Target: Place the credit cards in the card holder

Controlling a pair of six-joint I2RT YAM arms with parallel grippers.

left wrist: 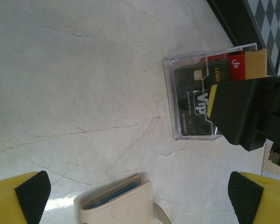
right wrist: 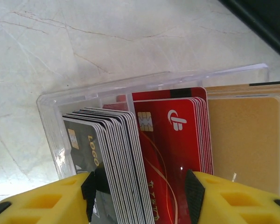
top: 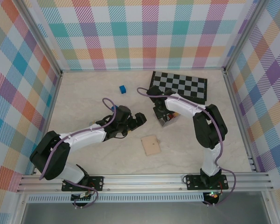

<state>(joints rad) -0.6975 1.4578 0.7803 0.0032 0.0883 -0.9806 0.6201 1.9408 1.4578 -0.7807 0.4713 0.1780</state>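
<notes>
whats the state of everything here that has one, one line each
left gripper, open, nothing between the fingers
right gripper, jaws straddle the black and red cards; cannot tell if it grips
black cards, stacked in the clear case
red cards, stacked in the clear case beside the black
clear case, open, holding cards
card holder, folded shut, flat on the table

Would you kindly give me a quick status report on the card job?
Left pincer open beside card holder. Right pincer straddling credit cards in clear case, grip unconfirmed. Stacks packed tight.
</notes>
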